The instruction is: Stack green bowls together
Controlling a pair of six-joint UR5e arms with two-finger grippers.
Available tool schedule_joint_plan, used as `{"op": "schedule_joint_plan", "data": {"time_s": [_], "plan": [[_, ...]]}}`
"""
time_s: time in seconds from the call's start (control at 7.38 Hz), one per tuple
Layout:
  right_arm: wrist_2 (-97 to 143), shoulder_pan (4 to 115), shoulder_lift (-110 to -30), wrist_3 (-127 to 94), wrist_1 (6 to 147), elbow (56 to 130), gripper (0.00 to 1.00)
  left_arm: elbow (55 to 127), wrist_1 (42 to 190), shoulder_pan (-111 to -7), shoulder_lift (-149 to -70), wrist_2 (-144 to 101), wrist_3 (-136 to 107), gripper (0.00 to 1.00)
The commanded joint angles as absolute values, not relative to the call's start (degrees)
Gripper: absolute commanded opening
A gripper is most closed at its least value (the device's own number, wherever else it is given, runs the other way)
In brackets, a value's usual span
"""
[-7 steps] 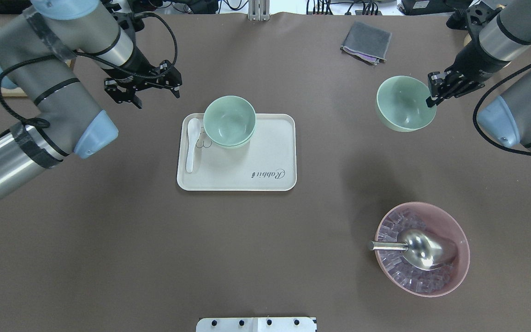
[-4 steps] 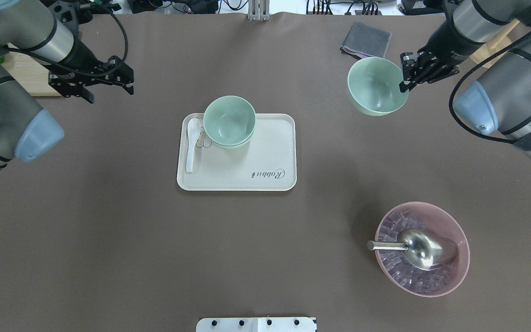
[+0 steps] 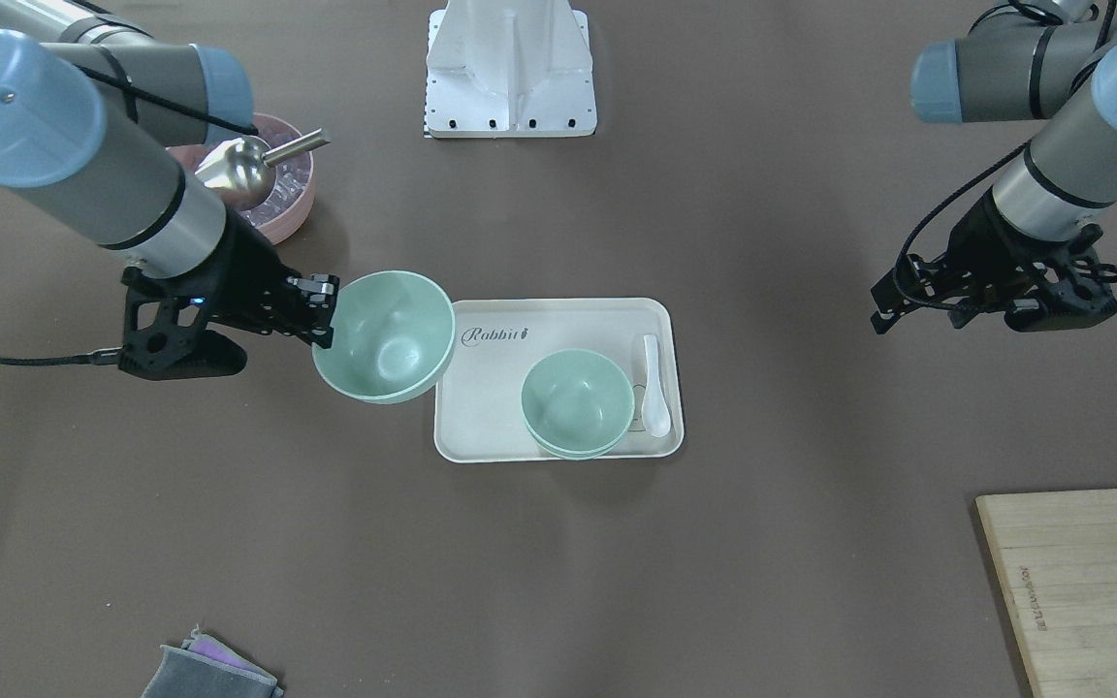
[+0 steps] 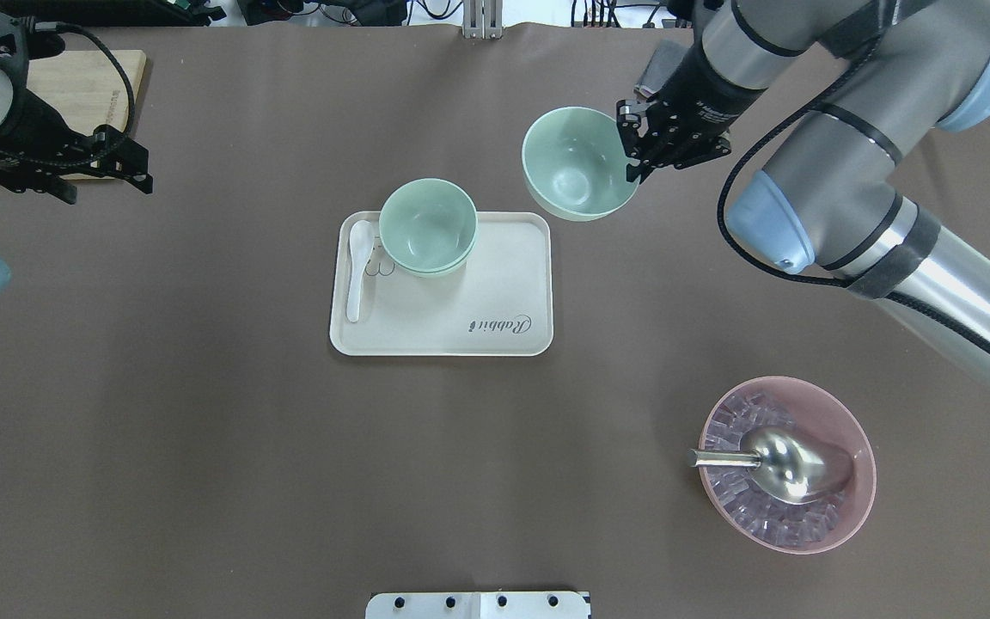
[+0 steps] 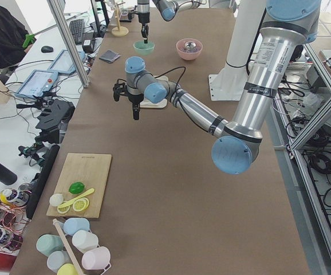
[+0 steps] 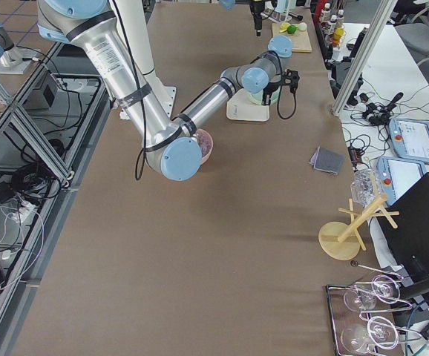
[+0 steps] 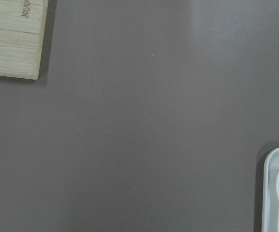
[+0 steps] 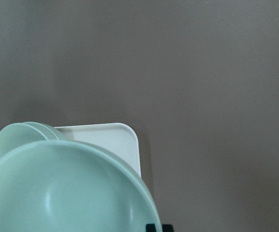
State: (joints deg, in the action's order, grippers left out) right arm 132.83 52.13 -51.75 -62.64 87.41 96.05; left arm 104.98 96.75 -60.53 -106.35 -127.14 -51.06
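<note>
On tray, far-left part as seen from robot side: got two green bowls already nested, upright, just beside white spoon. Reading the double rim as first stacking step done.

Holding third green bowl with right gripper, pinched on the rim. Hanging in air, mouth up, near tray's far-right corner. Not yet over the nested pair, clear gap between them in overhead. Matches right wrist cam: held bowl filling lower frame, pair peeking out behind it on tray.

Off to the side by wooden board: left gripper, fingers spread, nothing between them, well apart from every bowl.

Left to do, by my read: traverse across to the pair, centre above it, lower in, let go. Call it roughly two thirds through.

Worth watching rim alignment on the drop. Off-centre entry could shove the pair or knock the spoon. Also a one-sided rim pinch, so could swing or slip if moved fast.

No role expected for pink bowl or metal scoop, well clear near robot's right.
</note>
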Motion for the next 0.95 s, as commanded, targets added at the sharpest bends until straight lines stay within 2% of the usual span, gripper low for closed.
{"op": "schedule_joint_plan", "data": {"time_s": [0.0,0.41,0.81], "plan": [[128.9,48.2,-45.8,-67.0,90.7,94.9,0.00,105.4,97.0,-60.8,-105.0,-127.3,-50.5,0.98],[123.2,43.3,-36.4,-70.6,91.3,85.4,0.00,105.1,97.1,-61.7,-104.7,-127.0,-48.7,0.98],[118.0,39.5,-34.6,-73.0,84.5,77.6,0.00,104.6,97.1,-61.6,-104.8,-126.9,-48.6,0.98]]}}
